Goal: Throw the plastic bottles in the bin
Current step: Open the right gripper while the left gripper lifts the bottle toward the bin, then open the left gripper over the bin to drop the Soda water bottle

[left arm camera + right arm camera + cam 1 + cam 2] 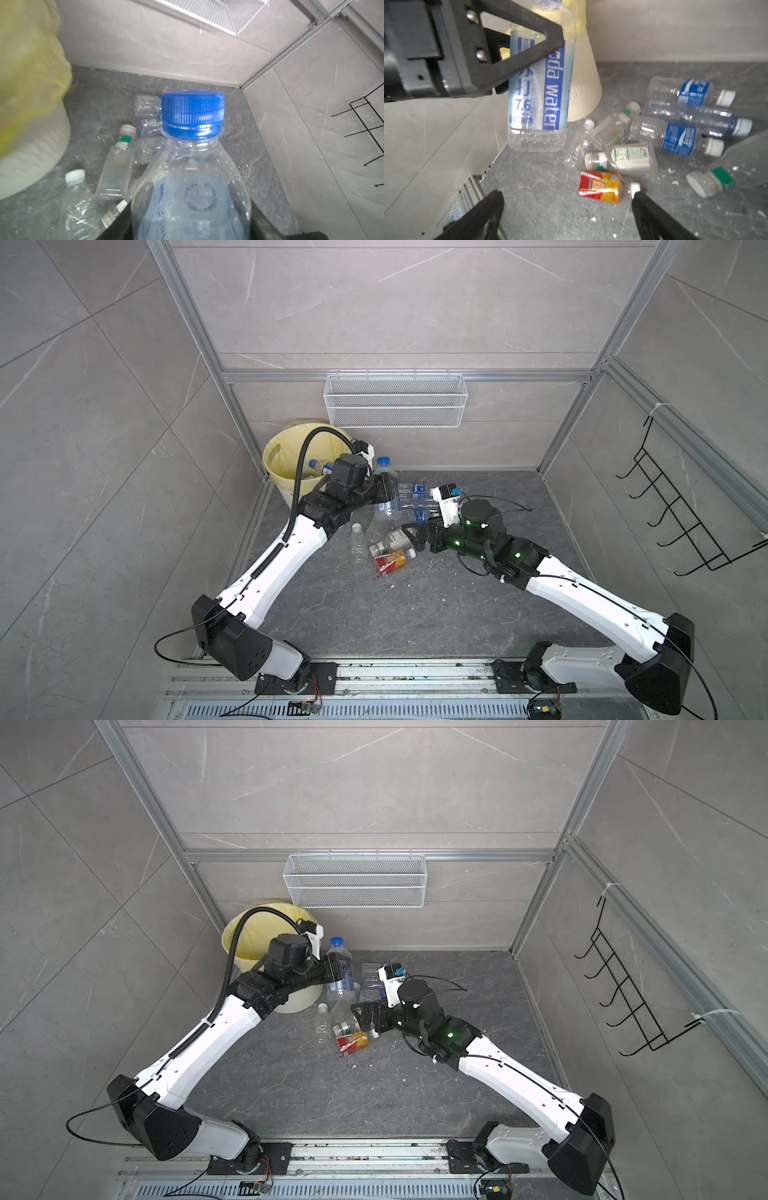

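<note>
bin (pixel 269 456): far left, back corner; cream ribbed wall, yellow liner, mouth facing up.
bottle in bin (pixel 318 466): one blue-capped bottle lies inside, partly hidden by the left arm.
left gripper (pixel 384 491): jaws clamped on the labelled body of the soda water bottle (pixel 537 93), a finger on each side.
soda water bottle: upright, blue cap up, base clear of the floor (pixel 550 207). It hangs just right of the bin, beside its wall and not over the mouth.
key relation, left: the bin mouth lies to the left of the held bottle. The next move is likely a short carry left over the rim, then release. Long axis vertical, so it should drop base first.
floor pile (pixel 675 141): clear bottles lying flat between the two grippers, several touching; the blue-labelled ones sit toward the back wall.
orange-red bottle (pixel 600 187): flat at the near edge of the pile, white cap toward the right arm.
right gripper (pixel 568 199): jaws spread wide and empty, straddling the orange-red bottle.
key relation, right: in the right wrist view the bottle's long axis runs finger to finger. Its cap is just beside one fingertip; contact cannot be told. The body sits off-centre toward that finger. Closing now would pinch it end to end, probably a poor grip; a wrist turn to grab across the body looks needed.
nearer arm: right for the pile; left is occupied.
</note>
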`<move>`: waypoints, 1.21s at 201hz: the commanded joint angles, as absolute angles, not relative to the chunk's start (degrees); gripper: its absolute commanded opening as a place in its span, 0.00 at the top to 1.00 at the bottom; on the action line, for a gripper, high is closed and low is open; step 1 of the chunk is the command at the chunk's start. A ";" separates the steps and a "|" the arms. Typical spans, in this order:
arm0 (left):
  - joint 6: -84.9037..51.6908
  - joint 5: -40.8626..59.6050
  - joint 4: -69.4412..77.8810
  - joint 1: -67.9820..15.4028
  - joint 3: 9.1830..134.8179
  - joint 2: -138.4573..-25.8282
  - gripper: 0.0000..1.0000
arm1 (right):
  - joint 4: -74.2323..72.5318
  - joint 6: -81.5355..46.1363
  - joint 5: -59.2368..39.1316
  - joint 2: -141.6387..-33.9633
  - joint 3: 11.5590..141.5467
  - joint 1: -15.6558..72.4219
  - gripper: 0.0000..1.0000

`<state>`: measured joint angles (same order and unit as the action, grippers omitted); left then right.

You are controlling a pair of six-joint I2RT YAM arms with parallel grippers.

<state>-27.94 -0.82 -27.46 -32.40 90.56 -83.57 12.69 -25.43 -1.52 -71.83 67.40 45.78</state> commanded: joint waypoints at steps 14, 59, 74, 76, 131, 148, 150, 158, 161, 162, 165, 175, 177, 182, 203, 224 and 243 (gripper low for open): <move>-16.26 -13.11 -34.65 -31.51 102.62 -83.15 0.43 | 19.28 -20.55 9.30 -76.95 79.44 49.75 0.00; -4.94 -24.76 -35.62 -30.72 117.17 -84.20 0.43 | 19.64 -19.60 10.81 -80.76 86.39 53.02 0.00; -2.29 -26.42 -34.44 -29.88 119.50 -84.02 0.44 | 19.69 -19.56 10.97 -81.40 86.97 53.43 0.00; -2.11 -26.56 -34.41 -29.71 119.83 -84.02 0.44 | 19.69 -19.52 10.98 -81.52 87.00 53.50 0.00; -9.43 -15.40 -43.40 -12.18 129.34 -95.68 0.39 | 20.45 -21.13 10.30 -82.30 85.04 53.74 0.00; -11.34 -14.96 -52.06 -10.35 138.84 -102.31 0.05 | 20.83 -21.75 9.93 -81.77 84.00 53.82 0.00; -11.71 -14.84 -53.01 -10.26 139.78 -102.99 0.03 | 20.83 -21.78 9.93 -81.59 83.84 53.88 0.00; -12.77 -13.93 -55.70 -10.11 142.43 -104.48 0.00 | 20.83 -21.95 10.02 -81.20 83.13 53.96 0.00; -13.02 -13.43 -56.31 -10.11 142.92 -104.84 0.00 | 20.83 -22.01 10.06 -81.08 82.85 53.96 0.00; -13.15 -13.13 -56.37 -10.11 142.96 -104.93 0.00 | 20.83 -22.04 10.09 -81.01 82.78 53.96 0.00; -13.38 -12.43 -56.56 -10.11 143.07 -105.08 0.00 | 20.83 -22.06 10.15 -80.87 82.59 53.96 0.00; -14.36 -9.82 -56.00 -10.11 141.46 -104.45 0.00 | 20.83 -22.19 10.28 -80.60 81.90 53.97 0.00; -14.44 -9.53 -55.75 -10.11 141.03 -104.25 0.00 | 20.83 -22.23 10.33 -80.51 81.91 53.97 0.00; -14.92 -8.93 -55.04 -10.11 139.31 -103.46 0.00 | 20.83 -22.24 10.37 -80.43 81.64 54.01 0.00; -15.64 -7.85 -51.16 -10.17 132.28 -99.34 0.00 | 21.09 -22.32 10.37 -80.32 81.30 53.96 0.00; -15.82 -6.33 -49.11 -10.19 127.26 -96.30 0.00 | 21.04 -22.64 10.68 -80.09 80.68 53.92 0.00; -16.16 -5.01 -48.95 -10.24 124.85 -94.82 0.00 | 21.01 -23.11 11.30 -79.90 80.22 53.96 0.00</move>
<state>-14.72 -8.25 -52.23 -10.24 126.37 -100.12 20.16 -21.45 9.91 -81.73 81.17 53.63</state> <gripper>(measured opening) 0.998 0.992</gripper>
